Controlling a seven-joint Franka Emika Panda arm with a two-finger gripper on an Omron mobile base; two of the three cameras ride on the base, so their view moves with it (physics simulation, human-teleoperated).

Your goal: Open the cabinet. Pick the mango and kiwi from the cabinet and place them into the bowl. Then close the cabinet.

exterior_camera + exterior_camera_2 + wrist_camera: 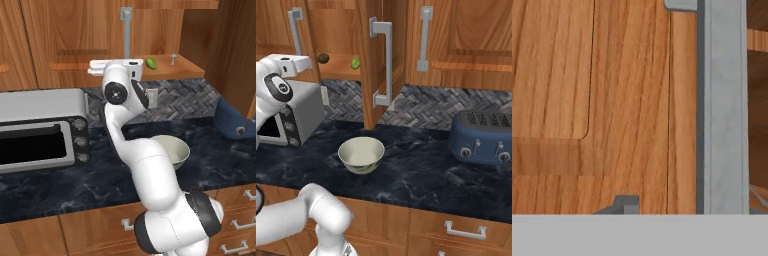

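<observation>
The cabinet's right door (376, 60) stands swung out toward me, while its left door (75, 35) looks closed. On the shelf inside lie the green mango (151, 63) (355, 63) and, further left, the dark kiwi (323, 58). The off-white bowl (175, 150) (361, 154) sits on the dark counter below. My white hand (117, 67) is raised in front of the left door, just under its grey bar handle (126, 30). In the hand view my gripper (691, 200) is open, and the handle (724, 100) runs upright between its fingertips without touching the left one (627, 204).
A silver toaster oven (40, 130) stands on the counter left of my arm. A blue toaster (483, 137) sits at the right. The open door's handle (387, 60) juts out above the bowl. Drawers (466, 230) run under the counter edge.
</observation>
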